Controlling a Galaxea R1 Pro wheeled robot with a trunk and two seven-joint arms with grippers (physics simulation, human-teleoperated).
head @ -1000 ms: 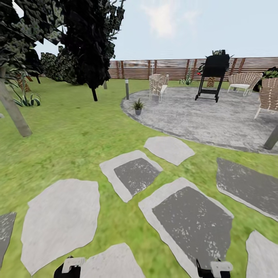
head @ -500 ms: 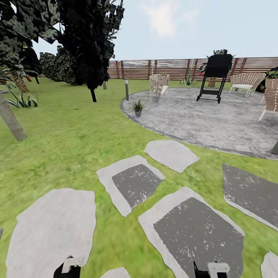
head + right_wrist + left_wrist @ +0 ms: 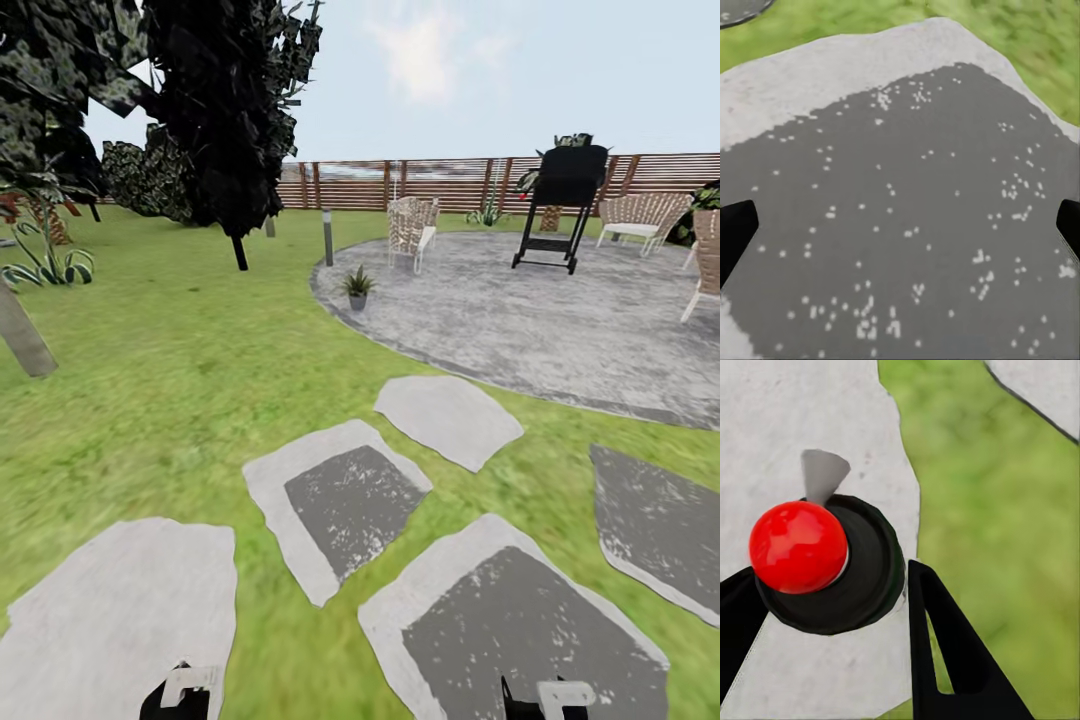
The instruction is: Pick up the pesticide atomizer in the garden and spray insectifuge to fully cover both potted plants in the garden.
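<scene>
In the left wrist view the pesticide atomizer (image 3: 862, 585), a dark round bottle with a shiny red top, sits between the two black fingers (image 3: 945, 652) of my left gripper (image 3: 829, 574), which is shut on it above a pale stepping stone. My left gripper (image 3: 180, 692) and right gripper (image 3: 545, 700) peek in at the head view's bottom edge. My right gripper (image 3: 904, 221) hangs open over a dark grey stone (image 3: 907, 210), with nothing in it. One potted plant (image 3: 357, 285), a small green rosette in a grey pot, stands on the patio's near left rim. A similar spiky plant (image 3: 487, 212) stands by the fence.
Flat stepping stones (image 3: 340, 500) cross the lawn toward a round grey patio (image 3: 520, 310). On the patio are wicker chairs (image 3: 411, 228) and a black grill (image 3: 560, 200). A grey bollard (image 3: 327, 236), dark trees (image 3: 230, 110) and a slatted fence (image 3: 440, 180) ring the lawn.
The whole head view has shifted: the stepping stones have slid down the picture, so the camera has moved forward. Both grippers keep their places at the bottom edge.
</scene>
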